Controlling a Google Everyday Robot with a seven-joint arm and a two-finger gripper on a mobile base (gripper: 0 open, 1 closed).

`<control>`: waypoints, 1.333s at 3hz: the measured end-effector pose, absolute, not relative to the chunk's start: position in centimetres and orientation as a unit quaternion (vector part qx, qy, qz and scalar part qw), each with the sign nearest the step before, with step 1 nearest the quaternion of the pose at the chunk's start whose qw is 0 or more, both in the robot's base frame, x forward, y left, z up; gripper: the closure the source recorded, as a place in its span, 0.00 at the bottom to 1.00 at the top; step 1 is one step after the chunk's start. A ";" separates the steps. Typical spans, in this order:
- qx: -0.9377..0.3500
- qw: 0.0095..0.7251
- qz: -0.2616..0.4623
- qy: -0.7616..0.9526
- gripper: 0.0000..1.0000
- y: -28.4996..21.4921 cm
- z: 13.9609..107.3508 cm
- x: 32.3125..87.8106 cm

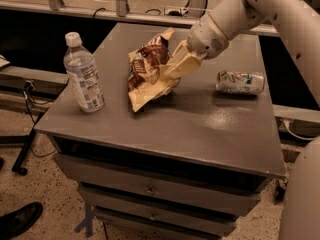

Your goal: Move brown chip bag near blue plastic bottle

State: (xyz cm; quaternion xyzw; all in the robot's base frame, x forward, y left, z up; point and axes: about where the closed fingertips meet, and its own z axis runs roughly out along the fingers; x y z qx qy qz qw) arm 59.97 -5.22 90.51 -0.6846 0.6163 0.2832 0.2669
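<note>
The brown chip bag (pixel 146 69) is crumpled, dark brown with tan-yellow edges, held tilted with its lower corner close to the grey table top (pixel 200 124) near the middle. My gripper (pixel 167 74) comes in from the upper right and is shut on the bag's right side. The blue plastic bottle (pixel 83 75), clear with a white cap and pale label, stands upright near the table's left edge, to the left of the bag and apart from it.
A silver-green can (pixel 240 82) lies on its side at the table's right. The table has drawers below its front edge (pixel 150 189). A dark shoe (pixel 19 220) is on the floor at lower left. A rail runs behind the table.
</note>
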 end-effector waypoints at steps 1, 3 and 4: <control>-0.683 0.265 0.301 0.611 1.00 -3.7 90.1 58.9; -0.668 0.263 0.333 0.611 0.84 -1.3 89.4 57.5; -0.662 0.262 0.341 0.614 0.60 -0.4 89.2 57.2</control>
